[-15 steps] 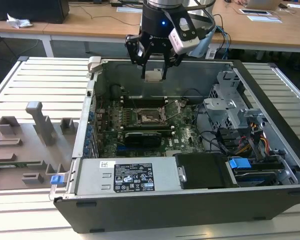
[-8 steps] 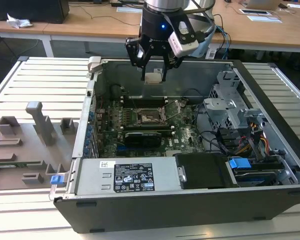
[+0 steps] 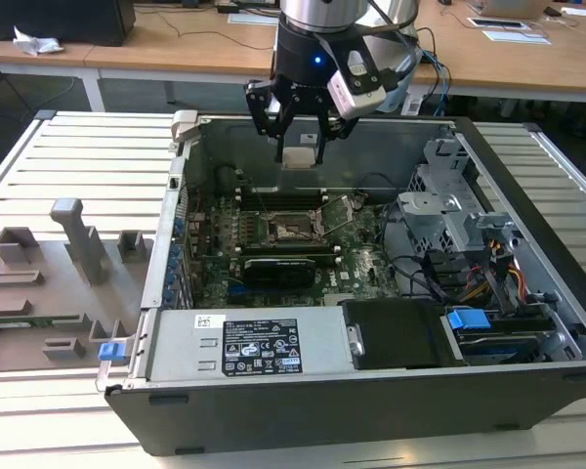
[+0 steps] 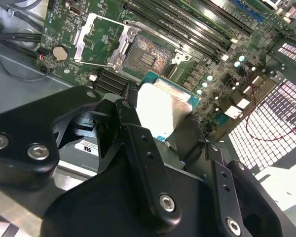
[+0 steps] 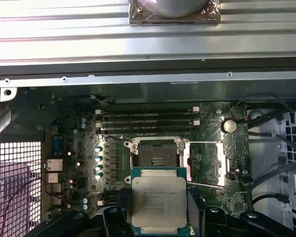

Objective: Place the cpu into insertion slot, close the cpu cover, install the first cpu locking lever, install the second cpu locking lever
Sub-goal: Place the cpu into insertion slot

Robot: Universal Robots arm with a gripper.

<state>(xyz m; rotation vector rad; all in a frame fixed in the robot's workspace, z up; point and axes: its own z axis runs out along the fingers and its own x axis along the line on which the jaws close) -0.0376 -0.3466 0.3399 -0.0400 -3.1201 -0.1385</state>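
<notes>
Exterior view: the tool (image 3: 300, 147) hangs over the open case (image 3: 371, 410), clamped on the cpu (image 3: 300, 157), above the slot (image 3: 291, 228). Second wrist view: the cpu (image 4: 163, 111) sits between the fingers (image 4: 138, 143); the slot (image 4: 144, 55) lies bare, its cover (image 4: 96, 37) swung open. First wrist view: the cpu (image 5: 159, 202) hovers near the slot (image 5: 155, 153).

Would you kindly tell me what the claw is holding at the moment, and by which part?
The claw holds the cpu, pinched by two opposite side edges, its metal top left uncovered.
</notes>
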